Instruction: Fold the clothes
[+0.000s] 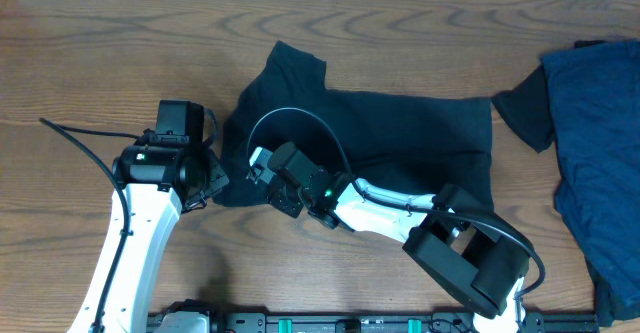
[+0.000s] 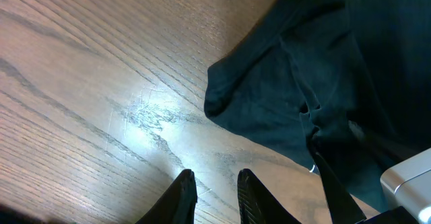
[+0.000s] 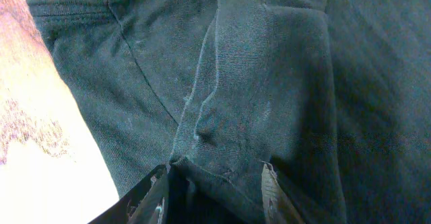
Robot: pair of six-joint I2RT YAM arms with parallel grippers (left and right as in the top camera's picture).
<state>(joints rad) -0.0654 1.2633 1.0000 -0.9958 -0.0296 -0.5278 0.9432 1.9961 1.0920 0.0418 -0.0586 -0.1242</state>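
Straddling a T-shirt (image 3: 283, 62) fold, the right hand (image 3: 215, 178) stands parted; whether it grips, I cannot tell.

Colours and patterns, folding table lot

T-shirt (image 1: 400, 133): plain, very dark teal-black, seams catching slightly paler. Second garment (image 1: 600, 143): plain navy blue. Table (image 1: 100, 53): mid-brown wood with darker wavy grain, glare-whitened patch. Left arm (image 1: 140, 233) and right arm (image 1: 385, 208): white links, black joints, small green lights. Cable (image 1: 85, 143): black.
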